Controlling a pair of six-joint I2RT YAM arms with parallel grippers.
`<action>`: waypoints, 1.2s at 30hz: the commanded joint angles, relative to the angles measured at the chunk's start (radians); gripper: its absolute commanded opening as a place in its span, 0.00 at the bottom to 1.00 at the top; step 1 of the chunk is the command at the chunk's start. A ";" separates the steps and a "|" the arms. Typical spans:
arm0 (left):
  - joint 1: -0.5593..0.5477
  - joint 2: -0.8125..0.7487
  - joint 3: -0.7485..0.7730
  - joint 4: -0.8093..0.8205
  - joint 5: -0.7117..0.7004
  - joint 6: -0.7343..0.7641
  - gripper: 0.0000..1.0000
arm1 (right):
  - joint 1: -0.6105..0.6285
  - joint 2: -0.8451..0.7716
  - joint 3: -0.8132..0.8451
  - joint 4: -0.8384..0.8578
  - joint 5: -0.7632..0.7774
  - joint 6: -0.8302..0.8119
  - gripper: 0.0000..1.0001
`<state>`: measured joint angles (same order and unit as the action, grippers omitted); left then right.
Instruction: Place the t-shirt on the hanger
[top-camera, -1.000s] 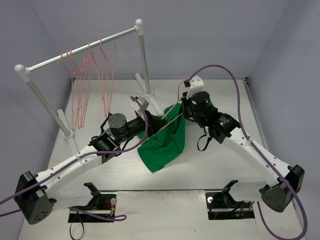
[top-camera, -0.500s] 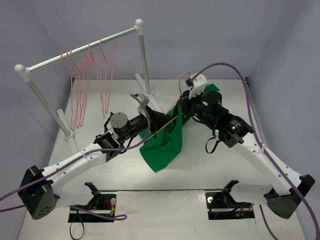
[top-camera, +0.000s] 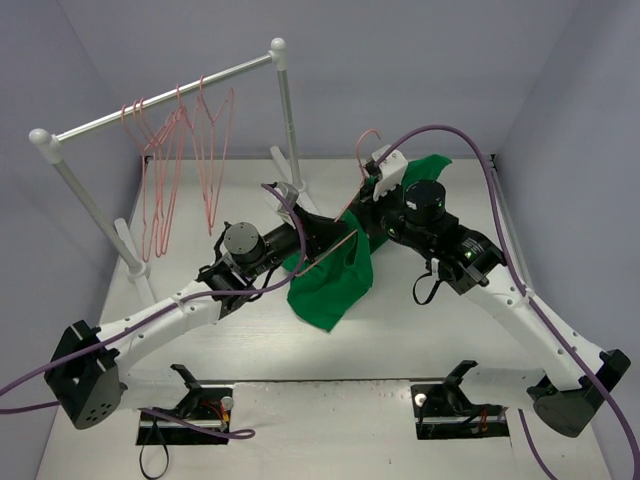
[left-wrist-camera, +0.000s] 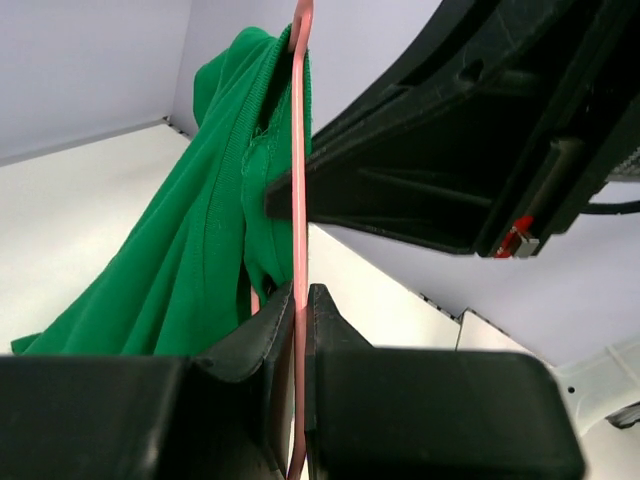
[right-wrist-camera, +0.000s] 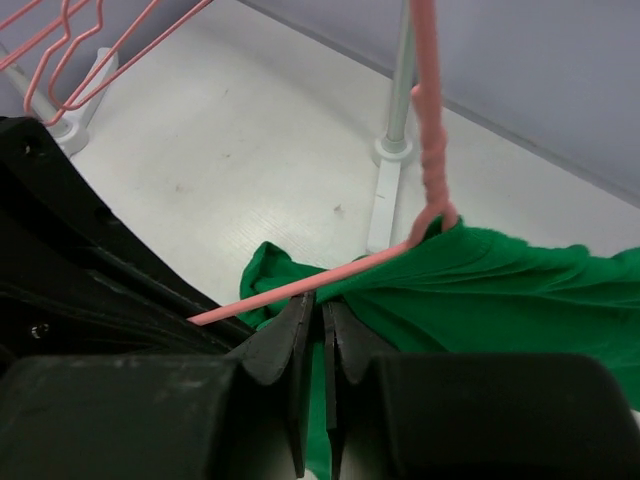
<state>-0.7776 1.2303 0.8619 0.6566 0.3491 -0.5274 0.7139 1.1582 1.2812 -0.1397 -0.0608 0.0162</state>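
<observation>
1. The left end effector is clenched on the hanger — its thin pink wire runs straight up between the fingers.
2. The right end effector is pinched shut on the t-shirt, just under the hanger's twisted neck.
3. The t-shirt hangs bunched between both arms over the middle of the bench, with one fold trailing toward 1 o'clock behind the right wrist.
4. The white rack stands at 11 o'clock — well apart.

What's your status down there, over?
Left pincer shut on hanger. Right pincer shut on t-shirt, partly draped over hanger. Rack post behind, apart.
</observation>
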 joint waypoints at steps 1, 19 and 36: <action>-0.002 0.001 0.042 0.218 0.039 -0.029 0.00 | 0.012 0.010 0.033 0.068 -0.085 -0.006 0.16; 0.050 0.016 0.007 0.227 0.054 -0.033 0.00 | -0.031 -0.099 0.087 -0.033 0.184 -0.095 0.77; 0.095 -0.072 0.004 0.136 0.138 -0.043 0.00 | -0.338 0.023 0.144 -0.067 -0.246 -0.515 0.73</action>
<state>-0.6919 1.2247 0.8375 0.6918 0.4401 -0.5604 0.3864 1.1385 1.3991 -0.2510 -0.1526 -0.3529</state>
